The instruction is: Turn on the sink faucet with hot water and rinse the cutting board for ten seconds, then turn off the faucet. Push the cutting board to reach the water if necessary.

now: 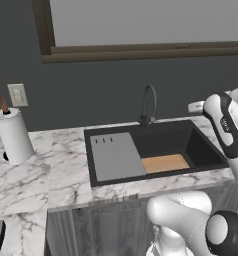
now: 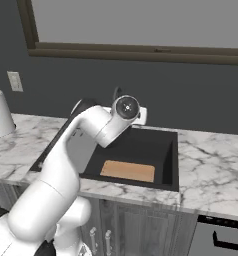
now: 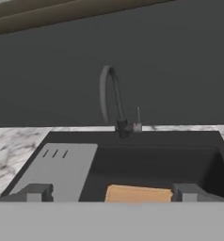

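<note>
Kitchen sink (image 1: pixel 206 150) set in a marble counter (image 1: pixel 56 165). The cutting board (image 1: pixel 165 163) lay flat on the basin floor, just beside a grey panel (image 1: pixel 116 156) with three slots. The faucet (image 3: pixel 111 99) stood at the back rim. The gripper (image 3: pixel 111 193) hung in front of the sink, jaws wide apart, holding nothing.

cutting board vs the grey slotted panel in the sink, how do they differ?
Colour: the cutting board is light tan wood; the grey panel is plain grey.
Size: the board is clearly smaller than the panel.
Surface: the panel has three small slots near its far edge; the board shows none.
Place: the panel fills the sink's left side; the board lies to its right.
Both are flat, thin rectangles.
</note>
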